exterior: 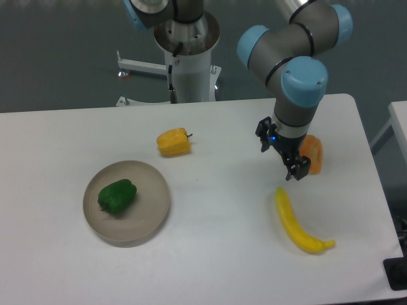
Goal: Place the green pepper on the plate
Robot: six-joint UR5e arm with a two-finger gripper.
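Four loose items and one dish are on your table (pixel 210 267): the green pepper (pixel 117 196), lying inside the plate (pixel 150 222) a little left of its middle, clear of the rim; a yellow pepper (pixel 173 142) beyond the plate toward the robot base; an orange wedge-shaped item (pixel 313 151) at the right, partly hidden by the arm; and a yellow banana-like item (pixel 297 223) in front of it. By the look of things the placing is done, so your risks lie elsewhere. Risk one: the gripper (pixel 297 171) hangs over the orange wedge and the banana's upper tip; a low sweep or a descent here could shove either one across the table or off its right edge. Risk two: any return pass over the plate at low height could clip the pepper, which is lumpy and glossy and would likely roll out over the shallow rim. Hand status: nothing visible between the fingertips, nothing carried; the tips are small and dark, but the fingers are wide open. Contact with the wedge cannot be confirmed or ruled out.
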